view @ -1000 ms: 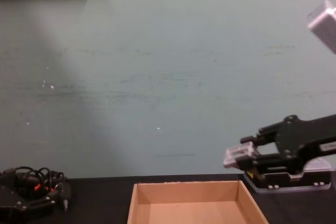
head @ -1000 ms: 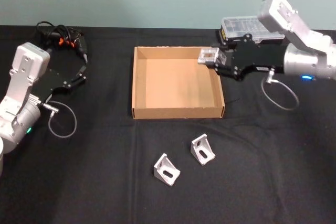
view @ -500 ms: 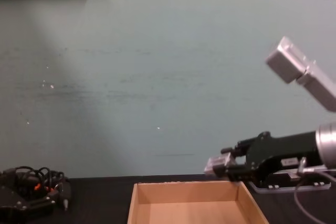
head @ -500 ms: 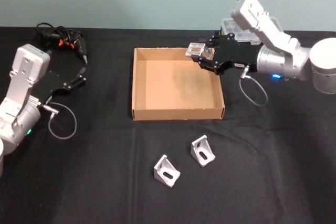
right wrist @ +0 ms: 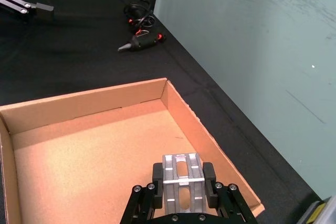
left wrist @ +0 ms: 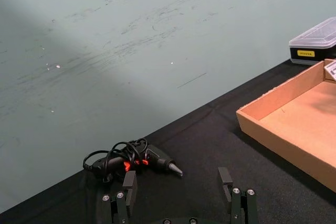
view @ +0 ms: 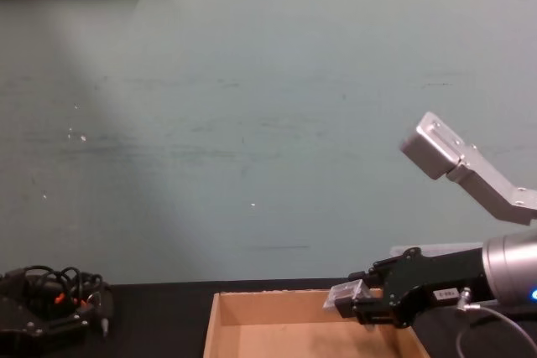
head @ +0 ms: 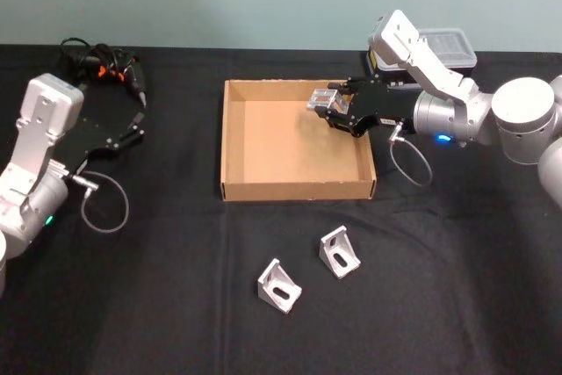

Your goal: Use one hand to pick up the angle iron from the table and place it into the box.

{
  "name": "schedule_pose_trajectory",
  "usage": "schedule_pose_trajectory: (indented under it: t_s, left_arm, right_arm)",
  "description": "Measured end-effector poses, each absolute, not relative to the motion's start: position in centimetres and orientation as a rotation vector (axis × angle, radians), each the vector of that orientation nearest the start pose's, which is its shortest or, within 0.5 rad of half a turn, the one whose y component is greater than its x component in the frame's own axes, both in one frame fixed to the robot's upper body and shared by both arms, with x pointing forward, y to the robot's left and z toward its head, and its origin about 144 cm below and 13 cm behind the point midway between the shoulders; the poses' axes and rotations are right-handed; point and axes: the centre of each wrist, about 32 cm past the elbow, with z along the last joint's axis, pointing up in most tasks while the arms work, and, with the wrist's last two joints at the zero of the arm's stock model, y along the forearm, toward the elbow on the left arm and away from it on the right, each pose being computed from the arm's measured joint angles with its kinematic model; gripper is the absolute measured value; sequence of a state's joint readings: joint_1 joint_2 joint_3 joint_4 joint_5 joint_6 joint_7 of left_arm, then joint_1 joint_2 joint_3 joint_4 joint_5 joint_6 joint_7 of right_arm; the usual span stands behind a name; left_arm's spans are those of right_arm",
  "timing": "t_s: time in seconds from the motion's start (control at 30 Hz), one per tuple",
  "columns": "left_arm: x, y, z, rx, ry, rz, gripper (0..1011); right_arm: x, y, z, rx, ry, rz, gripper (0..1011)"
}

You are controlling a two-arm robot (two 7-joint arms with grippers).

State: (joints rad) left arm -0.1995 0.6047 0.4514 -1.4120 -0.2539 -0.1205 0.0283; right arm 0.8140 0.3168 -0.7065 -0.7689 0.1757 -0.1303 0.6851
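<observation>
Clearance between the held angle iron [head: 321,97] and the floor of the box [head: 230,142] is the relation on which the release turns. The right pincer [head: 328,107] is closed on the bracket's two sides and is held over the inside of the box, close to its far right corner. In the right wrist view the bracket's long axis is seen to run in line with the fingers, pointing across the box floor toward its left wall, with bare cardboard beneath. Height is better judged from the chest view, where the piece is seen about level with the far rim of the box and not yet set down. The head view's downward look leaves this unclear. Probably no real descent is called for before the jaws are parted. The left pincer [head: 133,127] is parked well to the left of the box, its fingers spread with nothing between them. A second angle iron [head: 338,251] and a third angle iron [head: 279,285] are seen on the desk [head: 457,287] in front of the box, near each other but apart.
</observation>
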Motion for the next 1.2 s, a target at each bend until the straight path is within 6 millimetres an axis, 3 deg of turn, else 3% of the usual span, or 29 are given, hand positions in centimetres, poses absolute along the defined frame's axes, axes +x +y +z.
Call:
schedule_pose_trajectory:
  t_s: [0.53,1.0,1.2]
  left_arm:
    - [48.86,30.97,113.98,0.304,-0.285,1.248,1000]
    - [48.86,30.97,113.98,0.304,-0.285,1.248,1000]
    - [48.86,30.97,113.98,0.304,-0.285,1.248,1000]
  right_arm:
    - [64.81,-24.97,119.26,-0.48,-0.226,-0.561,469]
    - [64.48,-24.91,119.26,-0.479,-0.223,-0.558,921]
    - [64.31,-24.93,119.26,-0.471,-0.228,-0.565,1000]
